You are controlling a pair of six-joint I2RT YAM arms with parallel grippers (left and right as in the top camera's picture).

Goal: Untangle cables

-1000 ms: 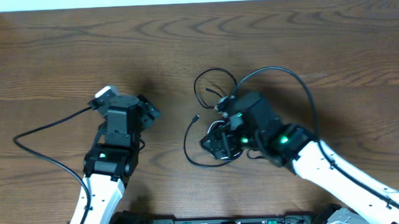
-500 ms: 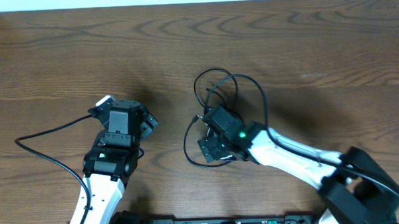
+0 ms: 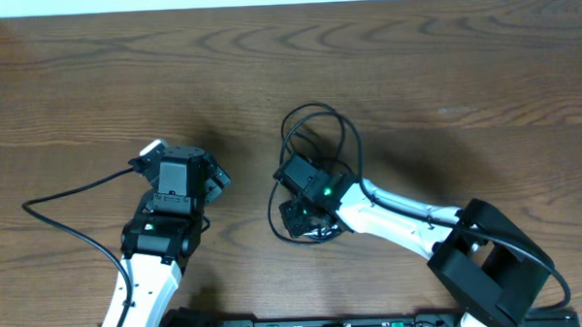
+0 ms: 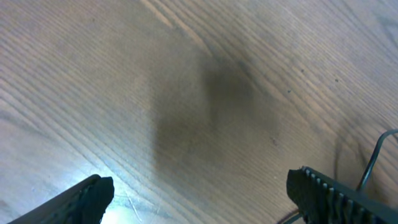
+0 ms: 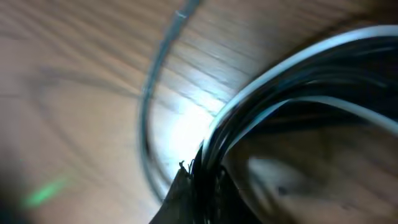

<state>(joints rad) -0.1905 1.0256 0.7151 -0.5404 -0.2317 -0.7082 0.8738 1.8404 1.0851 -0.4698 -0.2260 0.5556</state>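
The cables (image 3: 270, 213) lie as a tangle of thin black loops at the table's middle, with one loop (image 3: 313, 108) reaching toward the back. My right gripper (image 3: 299, 218) sits on the tangle. In the right wrist view its jaws (image 5: 205, 193) are shut on a bundle of black cables (image 5: 261, 118), and a white cable (image 5: 323, 53) arcs over the bundle. My left gripper (image 3: 217, 171) hovers well to the left of the tangle, open. Its fingers (image 4: 93, 193) stand wide apart over bare wood. A thin dark cord (image 4: 375, 160) shows at that view's right edge.
The left arm's own thick black cable (image 3: 69, 191) trails across the table to the left. The right arm (image 3: 409, 218) stretches from the front right corner to the tangle. The table's back edge (image 3: 285, 4) runs along the top.
My right gripper has shifted left and down onto the tangle and shut on the cables. The right arm has swung lower. The left arm has barely moved.
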